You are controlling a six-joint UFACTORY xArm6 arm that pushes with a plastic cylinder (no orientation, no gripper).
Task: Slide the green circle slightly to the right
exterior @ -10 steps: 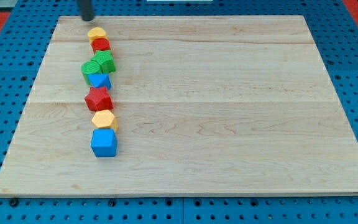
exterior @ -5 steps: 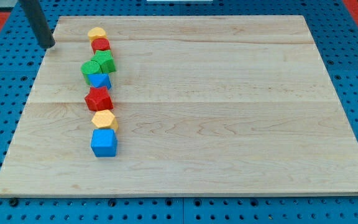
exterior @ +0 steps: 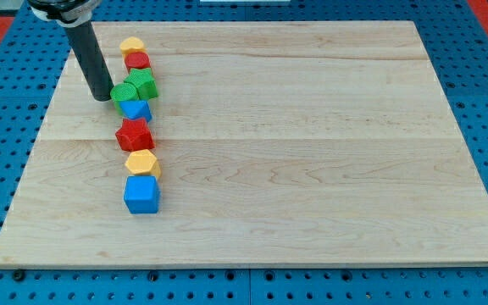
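The green circle [exterior: 124, 92] lies on the wooden board [exterior: 295, 144] in a column of blocks at the view's left. My tip [exterior: 102, 96] rests on the board right against the circle's left side. A second green block [exterior: 143, 82] touches the circle on its upper right. A small blue block [exterior: 135, 109] sits just below the circle.
Above the green pair are a yellow block [exterior: 131, 46] and a red block [exterior: 137, 60]. Below the small blue block come a red star-like block [exterior: 134, 135], a yellow hexagon [exterior: 142, 163] and a blue cube [exterior: 141, 194]. The board's left edge is close to my tip.
My tip moved from the board's top edge out past the upper left, then down and right to the green circle's left side. The blocks have not moved.
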